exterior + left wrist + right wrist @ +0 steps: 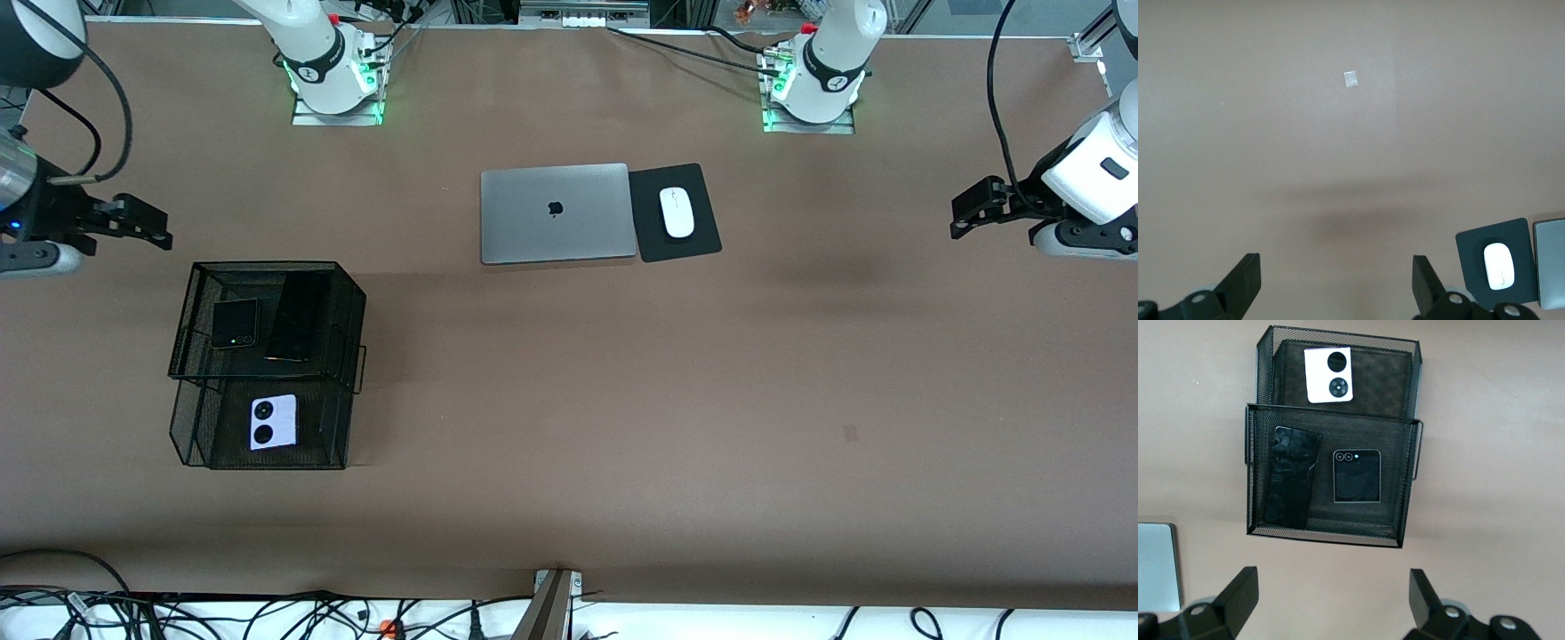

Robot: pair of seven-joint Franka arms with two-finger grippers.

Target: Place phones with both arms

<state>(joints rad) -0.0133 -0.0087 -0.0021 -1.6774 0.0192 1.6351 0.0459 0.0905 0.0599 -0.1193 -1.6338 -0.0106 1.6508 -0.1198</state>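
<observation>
Phones, three in number, all lie inside a black wire-mesh two-tier organizer (pixel 351 307) standing toward the right arm's end of the table, nearer the front camera than the laptop (pixel 556 213).

Upper tier: two phones side by side, apart. The small squarish black flip phone (pixel 236 324) lies flat, closed, with two small lenses at one edge and a thin pale frame line visible in the right wrist view. Beside it, on the laptop's side, the long slim black slab phone (pixel 297 317) lies slightly askew, its glossy face showing reflections.

Lower tier, nearer the front camera than the upper tier: the lavender-white square phone (pixel 274 422) lies flat, bearing two round black lenses, one beside the other.

Relative to the organizer, the grey laptop lies closed, farther from the front camera and toward the left arm's end. A black mouse pad (pixel 689 182) touches the laptop's edge on that end and carries a white oval mouse (pixel 677 212).

Right gripper (pixel 147 227) hangs in the air just beside the organizer, fingers spread wide, holding nothing. Left gripper (pixel 973 206) hangs over bare table at the left arm's end, well apart from the organizer, fingers likewise spread wide and empty. A small pale tape square (pixel 1351 79) lies on the table in the left wrist view.
</observation>
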